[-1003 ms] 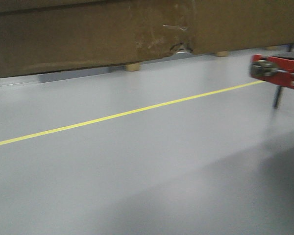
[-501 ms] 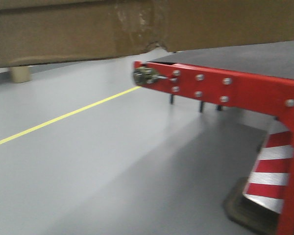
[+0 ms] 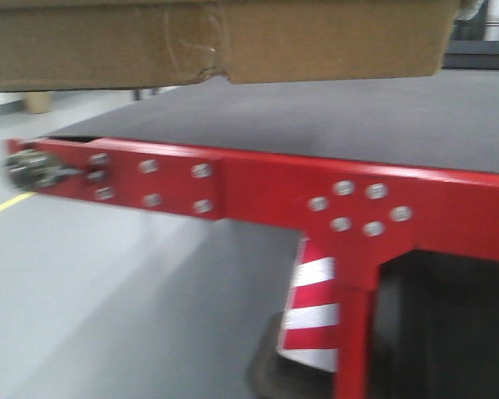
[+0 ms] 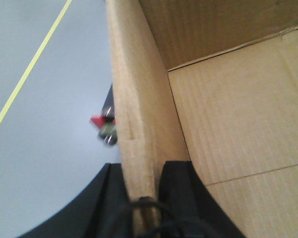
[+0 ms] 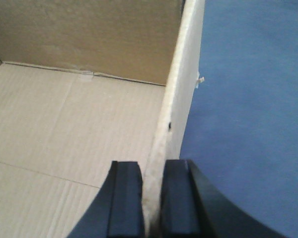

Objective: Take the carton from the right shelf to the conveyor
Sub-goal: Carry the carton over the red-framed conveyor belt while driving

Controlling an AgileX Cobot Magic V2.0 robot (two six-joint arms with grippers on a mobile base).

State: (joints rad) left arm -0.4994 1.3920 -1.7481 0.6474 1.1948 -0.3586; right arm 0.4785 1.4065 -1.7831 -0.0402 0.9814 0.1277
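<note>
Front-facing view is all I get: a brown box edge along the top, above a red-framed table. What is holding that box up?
Observer: The left gripper pinches one side wall of the carton, with one finger inside and one outside.
Visitor: Only on one side?
Observer: No, the right gripper clamps the wall on the other side in the same way.
Visitor: Is anything in the box?
Observer: What shows of the inside is bare cardboard.
</note>
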